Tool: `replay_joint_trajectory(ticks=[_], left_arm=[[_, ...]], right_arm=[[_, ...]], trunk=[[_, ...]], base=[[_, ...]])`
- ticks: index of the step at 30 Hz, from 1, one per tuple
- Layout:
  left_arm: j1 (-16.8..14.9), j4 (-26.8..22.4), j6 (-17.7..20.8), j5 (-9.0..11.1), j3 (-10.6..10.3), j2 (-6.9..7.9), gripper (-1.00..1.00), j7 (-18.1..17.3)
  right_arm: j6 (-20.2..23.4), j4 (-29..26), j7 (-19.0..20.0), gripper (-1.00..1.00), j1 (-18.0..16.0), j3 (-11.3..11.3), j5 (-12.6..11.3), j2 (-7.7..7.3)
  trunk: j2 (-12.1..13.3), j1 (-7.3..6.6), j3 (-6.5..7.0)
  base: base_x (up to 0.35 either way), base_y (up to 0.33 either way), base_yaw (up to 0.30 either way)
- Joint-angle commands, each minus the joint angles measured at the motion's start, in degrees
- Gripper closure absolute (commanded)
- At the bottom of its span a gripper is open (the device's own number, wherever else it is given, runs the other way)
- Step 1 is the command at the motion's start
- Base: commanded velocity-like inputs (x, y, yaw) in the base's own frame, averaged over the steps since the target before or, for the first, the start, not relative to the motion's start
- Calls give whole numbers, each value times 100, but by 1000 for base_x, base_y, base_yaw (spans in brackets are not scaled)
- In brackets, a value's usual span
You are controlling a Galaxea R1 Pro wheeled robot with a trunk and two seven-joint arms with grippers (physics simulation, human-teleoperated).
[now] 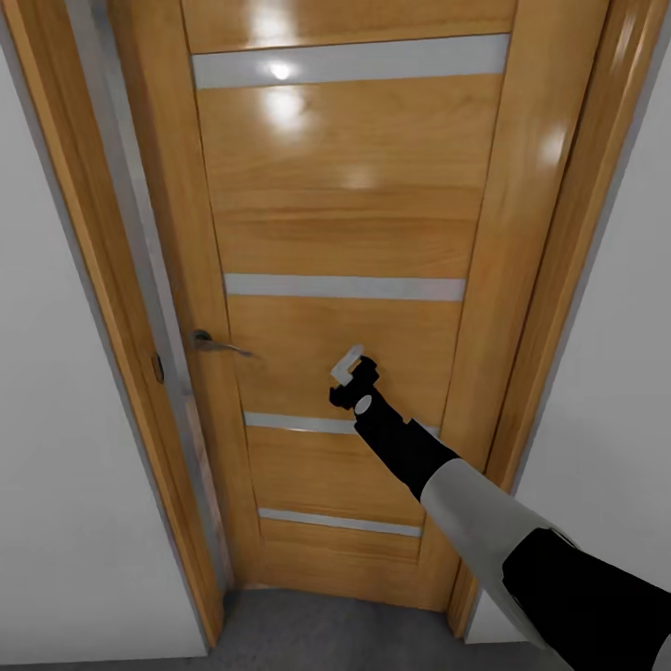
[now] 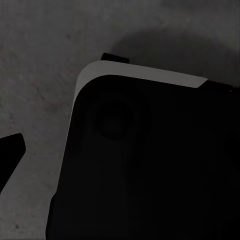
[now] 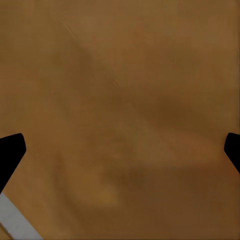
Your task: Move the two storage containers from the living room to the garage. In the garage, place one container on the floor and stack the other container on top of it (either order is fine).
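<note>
The right gripper (image 1: pixel 349 365) is raised in front of a slightly open wooden door (image 1: pixel 345 233), at about handle height. In the right wrist view its two dark fingertips (image 3: pixel 11 152) sit at opposite edges of the frame, so the jaws stand wide apart with nothing between them. Only the door's brown panel lies between the fingers. Contact between the fingertips and the door cannot be confirmed; the gripper is at least very near the surface.

The metal lever handle (image 1: pixel 216 344) is on the door's left side, to the left of the gripper and apart from it. Pale horizontal strips (image 1: pixel 345 287) cross the door panel; one runs just above the gripper and another just below it. The wooden door frame (image 1: pixel 89 308) borders the door on both sides, with white walls (image 1: pixel 56 485) beyond it. A narrow band of grey floor (image 1: pixel 326 634) shows at the door's near foot.

The left wrist view shows a dark fingertip (image 2: pixel 10 150) over mottled grey floor and a black robot body part (image 2: pixel 150 165). The left gripper's opening cannot be determined.

The two storage containers do not appear.
</note>
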Motion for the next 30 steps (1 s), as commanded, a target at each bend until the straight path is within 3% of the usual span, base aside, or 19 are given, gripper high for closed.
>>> replay_joint_trajectory(ticks=[1, 5, 10, 22, 30], left_arm=[[1, -5, -10, 17, 20, -2, -100, 4], [1, -5, -10, 17, 20, -2, -100, 4], [1, -5, -10, 17, 20, -2, -100, -4], [1, -39, -10, 17, 23, -2, -100, 8], [1, -38, -10, 17, 20, 6, -100, 1]], right_arm=[[37, -2, -21, -100, -5, 22, -3, 0], [38, -157, -21, -100, -5, 34, -17, 0], [243, -996, -4, -100, 4, 92, -30, 0], [314, -985, -82, -100, 21, 143, -49, 0], [255, -1030, -68, -100, 21, 238, -40, 0]], trunk=[[-2, 1, -5], [-2, 1, -5], [-2, 1, -5], [-2, 1, -5], [-2, 1, -5]], base=[[15, 0, 0], [4, 0, 0], [0, 0, 0], [16, 0, 0], [286, 0, 0]])
